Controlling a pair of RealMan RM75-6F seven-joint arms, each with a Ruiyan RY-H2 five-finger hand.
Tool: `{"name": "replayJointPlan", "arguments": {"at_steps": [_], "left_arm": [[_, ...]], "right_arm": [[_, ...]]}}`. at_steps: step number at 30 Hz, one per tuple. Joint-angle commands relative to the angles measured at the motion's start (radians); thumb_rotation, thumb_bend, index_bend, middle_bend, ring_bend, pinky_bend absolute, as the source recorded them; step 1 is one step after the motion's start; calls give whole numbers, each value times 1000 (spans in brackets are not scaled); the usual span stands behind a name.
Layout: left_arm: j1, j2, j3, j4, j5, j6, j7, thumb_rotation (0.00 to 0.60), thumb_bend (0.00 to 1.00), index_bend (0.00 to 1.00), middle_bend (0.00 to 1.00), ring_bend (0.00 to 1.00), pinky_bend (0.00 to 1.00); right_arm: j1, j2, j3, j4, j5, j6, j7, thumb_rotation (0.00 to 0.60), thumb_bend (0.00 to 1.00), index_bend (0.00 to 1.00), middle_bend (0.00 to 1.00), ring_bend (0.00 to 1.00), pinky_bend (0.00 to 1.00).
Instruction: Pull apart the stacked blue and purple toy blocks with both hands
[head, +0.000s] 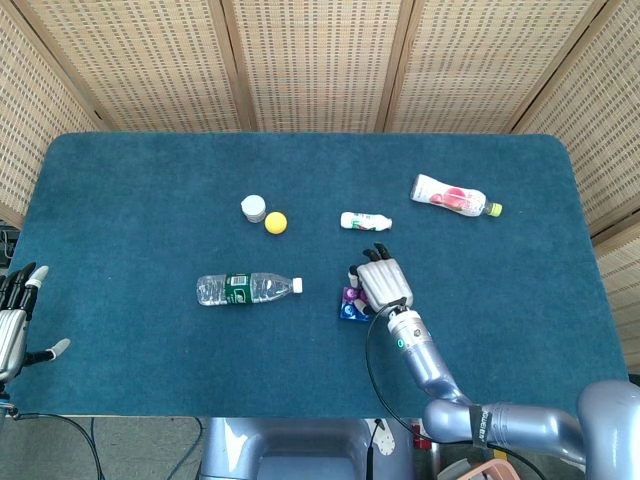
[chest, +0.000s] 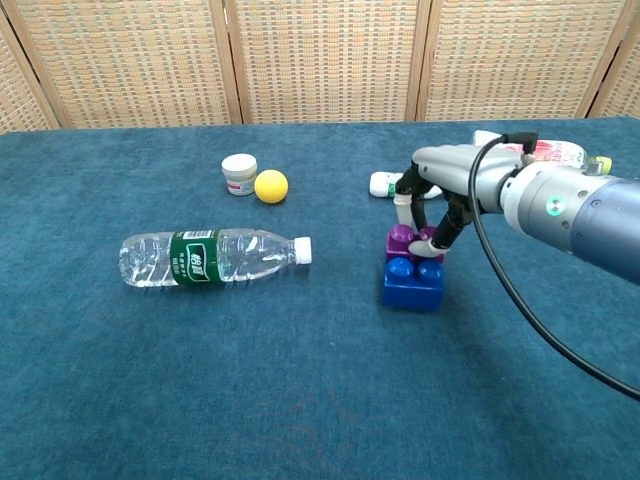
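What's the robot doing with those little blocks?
The robot's right hand is pinching the purple block, which sits stacked on the blue block. The two blocks are not yet apart. The left hand waits open at the table's near left edge, far from the blocks. A water bottle, a yellow ball and a small white jar lie untouched on the blue table.
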Motion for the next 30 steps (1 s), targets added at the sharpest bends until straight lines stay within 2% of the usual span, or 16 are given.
{"name": "replayJointPlan", "arguments": {"at_steps": [1, 5, 7, 12, 16, 19, 27, 30], "left_arm": [[-1, 2, 0, -1, -1, -3, -4, 600, 75, 0, 0, 0, 0], [-14, 9, 0, -1, 7, -25, -33, 600, 75, 0, 0, 0, 0], [-41, 20, -4, 7, 34, -63, -104, 600, 75, 0, 0, 0, 0], [-126, 65, -20, 4, 69, -183, -237, 600, 71, 0, 0, 0, 0], [-216, 98, -46, -25, 122, -272, -365, 600, 41, 0, 0, 0, 0], [-255, 106, -60, -34, 141, -299, -416, 600, 15, 0, 0, 0, 0], [-363, 103, -94, -72, 141, -402, -533, 600, 0, 0, 0, 0, 0], [-414, 91, -113, -90, 110, -461, -527, 600, 0, 0, 0, 0, 0]], "right_arm": [[-18, -3, 21, 4, -78, 24, 102, 600, 386, 602, 612, 169, 71], [-38, -12, 61, 18, -167, 26, 287, 600, 386, 602, 613, 170, 71], [-45, -23, 87, 27, -213, 19, 409, 600, 386, 602, 613, 170, 71], [-31, -46, 153, 40, -233, -18, 584, 600, 386, 602, 612, 170, 71], [10, -92, 227, 77, -199, -47, 671, 600, 385, 602, 613, 170, 71], [31, -125, 254, 113, -176, -64, 713, 600, 386, 602, 613, 170, 71], [71, -192, 281, 202, -153, -76, 759, 600, 386, 602, 615, 170, 71], [80, -212, 286, 218, -151, -75, 772, 600, 386, 602, 615, 170, 71]]}}
